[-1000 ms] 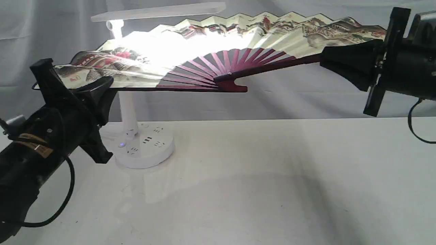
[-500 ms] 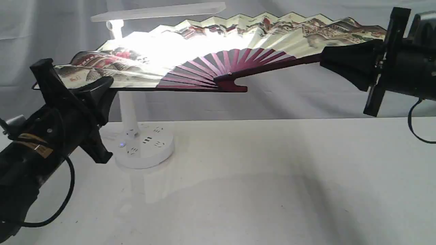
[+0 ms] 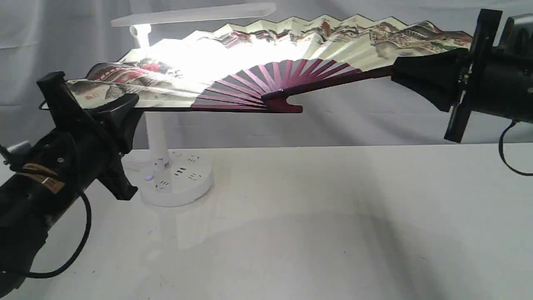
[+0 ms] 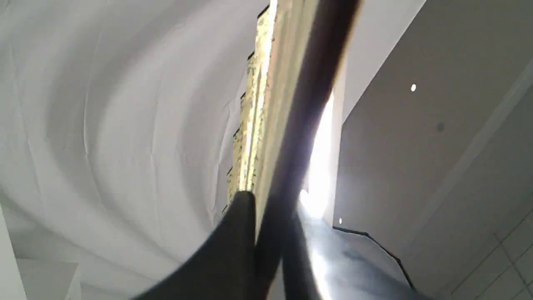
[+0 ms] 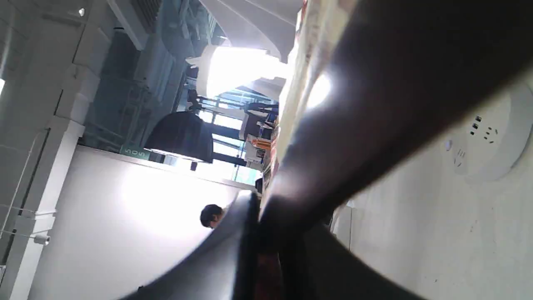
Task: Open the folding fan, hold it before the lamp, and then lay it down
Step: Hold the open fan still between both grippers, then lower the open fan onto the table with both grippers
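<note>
Step in hand: the hold before the lamp. Opening looks done, laying down not yet begun

- Folding fan is spread full and up in the air, well clear of the bench. Pivot faces the exterior camera and the painted leaf slopes up and away from it
- My left tool is clenched on the left guard stick, just under the paper. The left wrist view shows both fingers pinching the dark stick
- My right tool is clenched on the right guard stick. The right wrist view shows the same pinch, with no gap to be seen
- Lamp stands behind the fan's left half, with its bar head above the leaf's top edge. It is lit, and the paper glows white at left of centre, so I judge the fan sits well in the light
- The lamp's round base sits on the bench below my left tool

Next move, as I judge it: bring both arms down together and keep the same spread between them so the leaf neither buckles nor folds. Steer toward the open bench right of the base, land the fan flat, and only then release both tools. The main risk is the left side catching the lamp stem on the way down
</note>
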You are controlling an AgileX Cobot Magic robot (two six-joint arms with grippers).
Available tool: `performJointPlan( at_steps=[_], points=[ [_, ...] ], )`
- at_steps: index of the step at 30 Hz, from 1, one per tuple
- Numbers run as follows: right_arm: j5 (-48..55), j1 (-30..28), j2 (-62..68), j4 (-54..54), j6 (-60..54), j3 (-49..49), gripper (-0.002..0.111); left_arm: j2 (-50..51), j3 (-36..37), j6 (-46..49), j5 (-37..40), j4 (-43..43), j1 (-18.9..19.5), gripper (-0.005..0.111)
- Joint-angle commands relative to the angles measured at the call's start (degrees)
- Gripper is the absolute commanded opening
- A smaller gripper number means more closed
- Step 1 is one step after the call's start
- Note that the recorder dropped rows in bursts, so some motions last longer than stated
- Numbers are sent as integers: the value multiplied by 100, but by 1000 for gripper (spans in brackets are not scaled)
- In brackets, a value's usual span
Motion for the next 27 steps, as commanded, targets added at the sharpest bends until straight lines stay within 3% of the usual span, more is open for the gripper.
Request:
performJointPlan(
  at_steps=[1,8,14,27],
  points=[
    [-342,-105,-26,-102,-192,37,0,-115,1,-266,-404,-692,105,0],
    [-342,-105,-26,-102,-228,37,0,-115,1,-208,-284,-571,105,0],
    [-342,-117,-26,-484,-228,130,0,-90,1,-84,597,-487,105,0],
    [-641,-369,-26,-600,-419,762,0,166,1,-74,828,-62,93,0]
  ],
)
